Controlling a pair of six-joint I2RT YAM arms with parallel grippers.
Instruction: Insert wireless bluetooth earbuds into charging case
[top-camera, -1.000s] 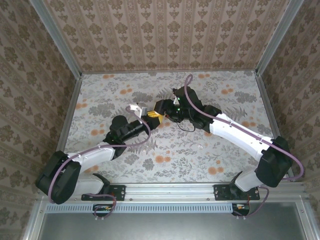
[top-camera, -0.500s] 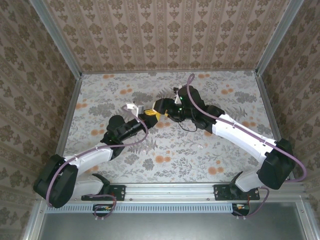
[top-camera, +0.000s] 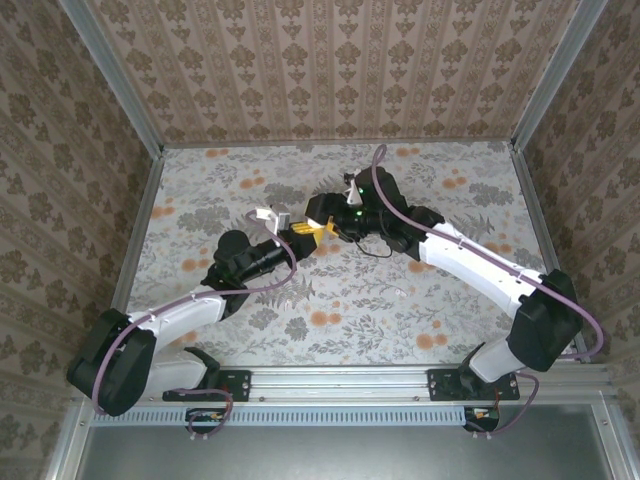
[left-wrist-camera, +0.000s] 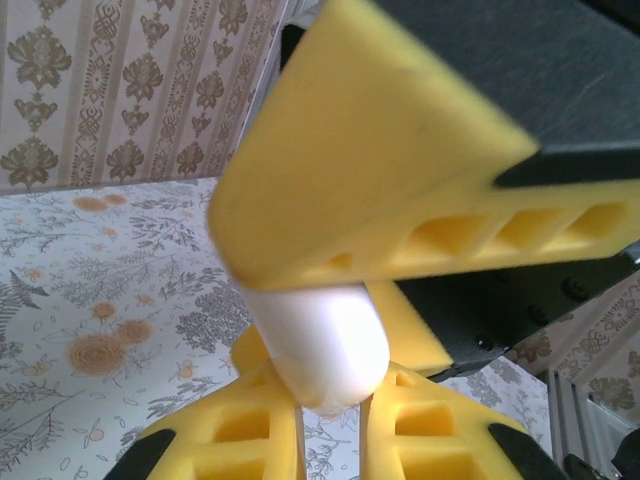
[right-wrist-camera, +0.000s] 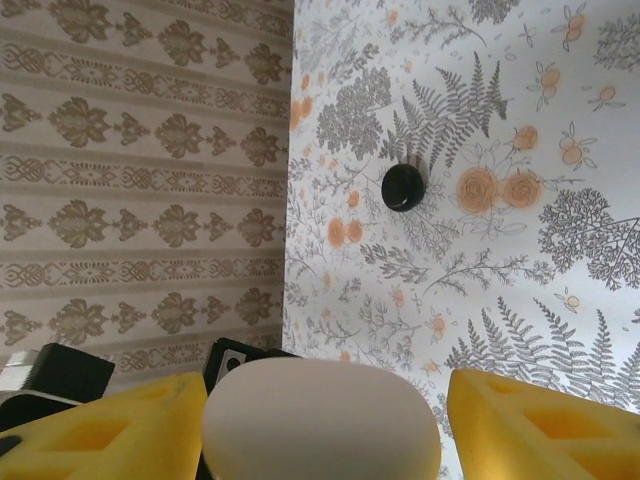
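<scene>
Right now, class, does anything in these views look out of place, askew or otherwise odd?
One small round black plastic earbud lies loose on the floral-patterned table, apart from the glossy white pebble-shaped charging case, which the right gripper clamps up off the table. Nothing looks spilled or damaged.

My right fingers (right-wrist-camera: 540, 420) yellow, matt, ribbed plastic; charging case (left-wrist-camera: 325, 345) white smooth plastic, soft sheen; earbud (right-wrist-camera: 403, 187) black, glossy; table (right-wrist-camera: 500, 300) printed floral, matt.

light: bright, even | shadows: faint | left wrist: charging case (left-wrist-camera: 322, 345) soft-focused (close to lens), washed white
</scene>
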